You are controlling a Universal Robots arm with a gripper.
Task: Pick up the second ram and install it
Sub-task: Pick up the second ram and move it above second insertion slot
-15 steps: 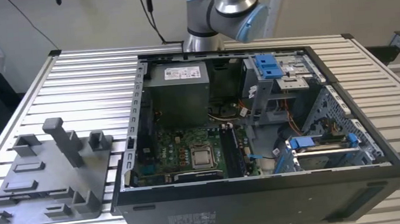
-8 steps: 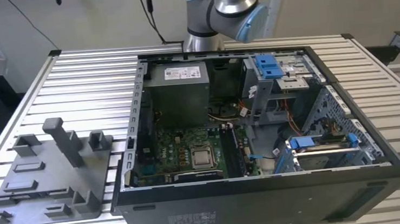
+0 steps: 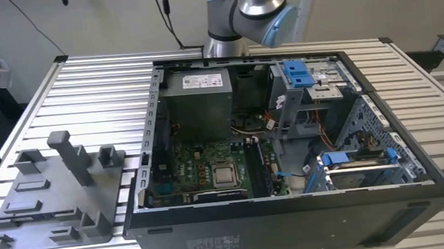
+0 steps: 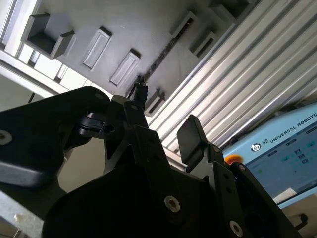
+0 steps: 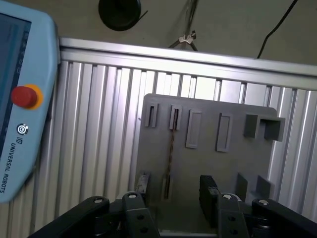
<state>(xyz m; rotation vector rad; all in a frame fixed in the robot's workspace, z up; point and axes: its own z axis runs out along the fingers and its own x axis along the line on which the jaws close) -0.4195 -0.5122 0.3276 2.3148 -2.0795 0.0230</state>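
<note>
In both wrist views the tool point(image 5: 174, 192) hangs over a grey holder tray point(image 5: 218, 163) with its two dark fingers point(image 5: 208, 194) set wide apart and nothing gripped between them. The second ram point(image 5: 171, 148) stands on edge in the tray as a thin blackish strip, running from one narrow slot towards the tool. Its near end lines up with the gap between the fingers. In the second wrist view the same strip point(image 4: 166, 52) slants across the tray towards one fingertip point(image 4: 141, 94), and I cannot tell whether they touch. A pale blue pendant point(image 5: 25, 74) with a red button lies on the ribbed metal worktop point(image 5: 99, 148) beside the tray. In the exterior view the tray, with its tall grey post point(image 3: 70, 159), sits low on the exterior view's left. Just beside it the open computer case point(image 3: 295, 221) shows a green board and a square silver processor chip point(image 3: 224, 175). The arm point(image 3: 248, 13) rises at the upper middle.
</note>
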